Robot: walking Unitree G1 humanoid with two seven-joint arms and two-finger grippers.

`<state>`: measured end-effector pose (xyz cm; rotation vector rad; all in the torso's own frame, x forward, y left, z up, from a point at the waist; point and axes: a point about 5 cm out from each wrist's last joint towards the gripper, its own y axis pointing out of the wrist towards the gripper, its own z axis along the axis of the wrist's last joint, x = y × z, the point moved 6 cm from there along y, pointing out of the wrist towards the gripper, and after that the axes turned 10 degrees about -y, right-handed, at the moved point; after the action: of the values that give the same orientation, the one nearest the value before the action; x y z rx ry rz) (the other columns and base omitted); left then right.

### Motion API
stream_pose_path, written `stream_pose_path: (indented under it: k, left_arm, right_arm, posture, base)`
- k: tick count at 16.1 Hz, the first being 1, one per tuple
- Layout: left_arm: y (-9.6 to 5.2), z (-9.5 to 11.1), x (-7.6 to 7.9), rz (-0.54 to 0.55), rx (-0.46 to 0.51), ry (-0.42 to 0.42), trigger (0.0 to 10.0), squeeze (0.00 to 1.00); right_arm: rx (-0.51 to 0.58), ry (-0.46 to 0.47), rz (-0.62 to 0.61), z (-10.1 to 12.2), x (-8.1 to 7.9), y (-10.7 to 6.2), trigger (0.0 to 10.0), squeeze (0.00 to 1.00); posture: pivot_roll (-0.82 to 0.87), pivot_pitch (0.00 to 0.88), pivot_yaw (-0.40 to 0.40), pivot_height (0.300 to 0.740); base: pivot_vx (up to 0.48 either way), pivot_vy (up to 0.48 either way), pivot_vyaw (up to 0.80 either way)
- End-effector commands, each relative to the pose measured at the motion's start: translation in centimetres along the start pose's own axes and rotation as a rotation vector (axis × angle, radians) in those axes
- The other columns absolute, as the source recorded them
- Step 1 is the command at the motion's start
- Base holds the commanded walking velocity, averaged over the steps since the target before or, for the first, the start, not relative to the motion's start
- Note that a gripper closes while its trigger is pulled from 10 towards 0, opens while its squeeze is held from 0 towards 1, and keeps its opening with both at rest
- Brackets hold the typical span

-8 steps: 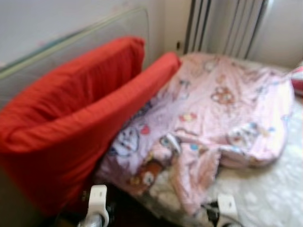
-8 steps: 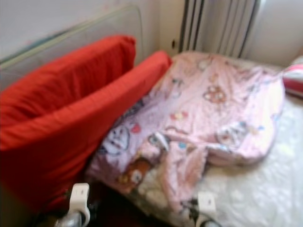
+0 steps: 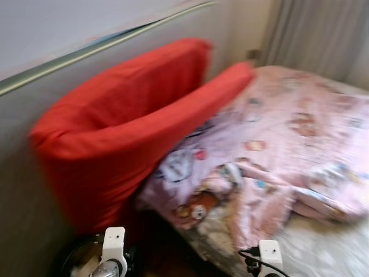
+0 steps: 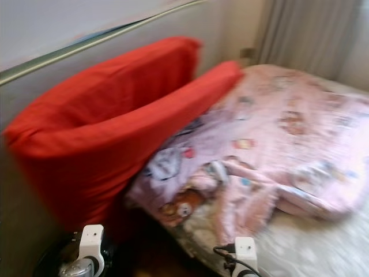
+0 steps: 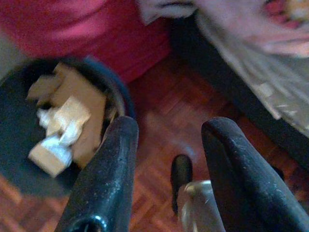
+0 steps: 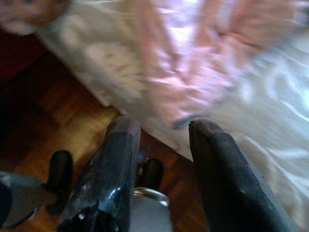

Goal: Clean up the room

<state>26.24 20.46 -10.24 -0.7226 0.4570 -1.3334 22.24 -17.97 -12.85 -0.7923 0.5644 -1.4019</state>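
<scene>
While the head views are blurred, the main shapes read clearly. At far left an upright grey mattress [image 3: 23, 144] with pale edge piping fills the frame edge. Against it leans a big red cushion [image 3: 115, 133], folded into a trough, spanning from left of centre to the upper middle. Below it, at the lower left corner, sits a dark bin [image 5: 29, 145]; in the left wrist view it holds cardboard scraps [image 5: 67, 121] and crumpled paper on a parquet floor [image 5: 164, 121]. The left gripper [image 5: 166, 140] hangs low over that floor beside the bin, its jaws apart and holding nothing.

To the right of the cushion, a pink blanket [image 3: 277, 133] with cartoon prints lies rumpled across the bed [image 3: 323, 254], its near edge touching the cushion and drooping over the bed's side. A white quilted cover shows at lower right. Grey curtains [image 3: 317, 34] hang at upper right.

The right gripper [image 6: 161, 130] hangs by the bed's edge, jaws apart and empty, with the blanket's hem just beyond them.
</scene>
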Motion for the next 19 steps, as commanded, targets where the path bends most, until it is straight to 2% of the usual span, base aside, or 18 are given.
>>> stream_pose_path:
  k: [1, 6, 19]
  left_arm:
    - [-0.1, -0.2, -0.4, 0.009, -0.008, 0.007, 10.0, 0.00]
    - [0.0, 0.0, -0.5, 0.009, -0.003, 0.007, 10.0, 0.00]
    - [0.0, 0.4, -0.3, 0.007, 0.008, 0.001, 10.0, 0.00]
  right_arm:
    - [0.006, 0.006, -0.002, 0.1, 0.0, 0.0, 10.0, 0.00]
    - [0.023, 0.056, -0.021, 0.5, 0.2, 0.0, 10.0, 0.00]
    - [0.030, 0.059, -0.079, 0.6, 1.4, 0.0, 10.0, 0.00]
  posture:
    - [0.05, 0.050, 0.035, 0.740]
    - [0.05, 0.056, 0.041, 0.740]
    - [0.05, 0.065, 0.044, 0.740]
  base:
    - [0.000, 0.000, 0.80]
    - [0.000, 0.000, 0.12]
    - [0.000, 0.000, 0.00]
